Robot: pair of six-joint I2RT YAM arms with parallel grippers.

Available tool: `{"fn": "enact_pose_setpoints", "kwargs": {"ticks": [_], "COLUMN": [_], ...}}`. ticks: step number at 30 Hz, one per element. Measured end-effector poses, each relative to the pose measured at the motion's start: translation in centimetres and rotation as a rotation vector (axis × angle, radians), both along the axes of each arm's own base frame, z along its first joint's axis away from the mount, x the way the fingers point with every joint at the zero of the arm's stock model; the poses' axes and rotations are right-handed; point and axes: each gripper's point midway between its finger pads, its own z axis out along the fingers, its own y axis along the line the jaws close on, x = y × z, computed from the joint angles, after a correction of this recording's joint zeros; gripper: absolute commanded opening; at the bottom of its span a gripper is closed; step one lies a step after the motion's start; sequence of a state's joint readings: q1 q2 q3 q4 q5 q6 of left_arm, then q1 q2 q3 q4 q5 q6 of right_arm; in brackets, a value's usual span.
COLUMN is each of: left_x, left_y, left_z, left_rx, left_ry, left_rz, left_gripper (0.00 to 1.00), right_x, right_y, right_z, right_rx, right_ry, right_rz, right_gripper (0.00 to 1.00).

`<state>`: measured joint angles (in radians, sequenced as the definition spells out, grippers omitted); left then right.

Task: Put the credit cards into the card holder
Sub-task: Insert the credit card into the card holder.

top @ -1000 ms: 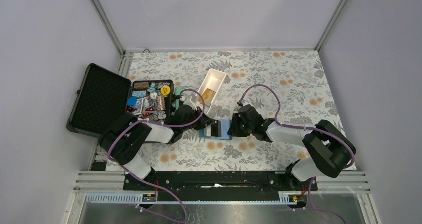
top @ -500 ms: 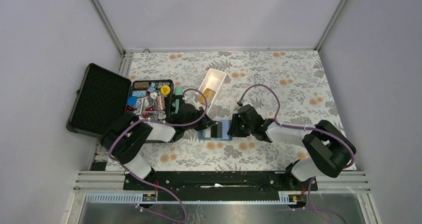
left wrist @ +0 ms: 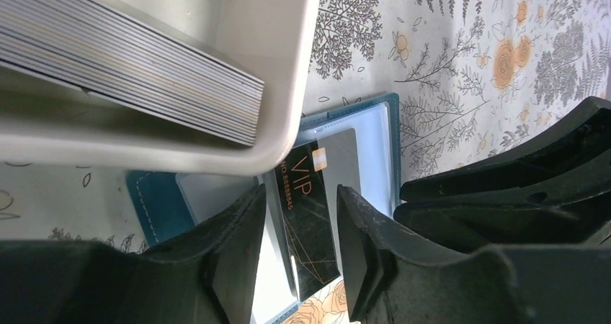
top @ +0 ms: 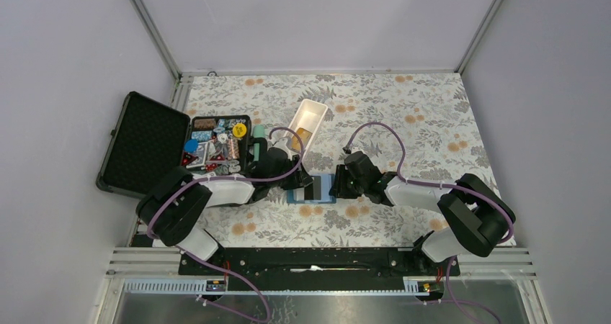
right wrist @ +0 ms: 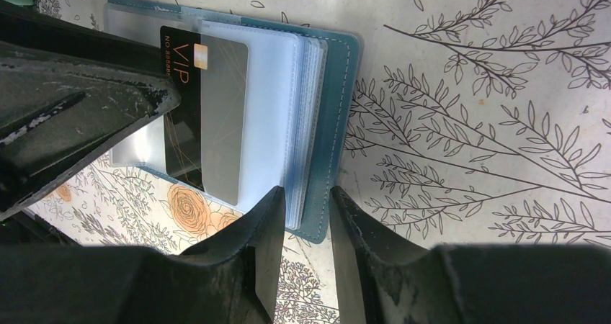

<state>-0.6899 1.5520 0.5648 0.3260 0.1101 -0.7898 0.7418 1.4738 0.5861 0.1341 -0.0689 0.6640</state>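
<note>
Black card point(left wrist: 311, 230), seemingly between left gripper point(left wrist: 299, 194) fingers

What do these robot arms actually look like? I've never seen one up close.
Both the left arm and right arm have white tube-like links between chunky black joints. A purple cable loops along each. The fingers are matte black, tapered wedges.

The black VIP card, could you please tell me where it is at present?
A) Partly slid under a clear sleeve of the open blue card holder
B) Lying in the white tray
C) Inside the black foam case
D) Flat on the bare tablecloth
A: the right wrist view shows the black VIP card on the open card holder, one part greyed under a clear sleeve.
</note>
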Motion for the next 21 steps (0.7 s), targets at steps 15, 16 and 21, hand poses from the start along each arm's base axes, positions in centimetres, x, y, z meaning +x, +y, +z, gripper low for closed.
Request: {"fn": "enact_pose_setpoints", "kwargs": {"ticks": [15,16,21], "left_x": [-1.3,-1.4,-1.6], "left_y": [0.2,0.1,-0.3], "left_z": [-0.2,-0.2,0.1], "left_rx": [0.075,0.075,0.074], "left_ry": [0.028,0.029,0.032], "left_rz": [-0.008,-0.012,-0.022], "left_gripper": [0.3,0.29,0.27], "right_x": [0.0,0.0,0.0], "right_y": [0.0,0.0,0.0], "right_z": [0.0,0.0,0.0], "right_rx": [-0.001,-0.001,-0.001], "right_ry": [0.0,0.0,-0.001], "right_rz": [-0.001,-0.001,-0.001], "right_gripper": [0.36,0.36,0.36]}}
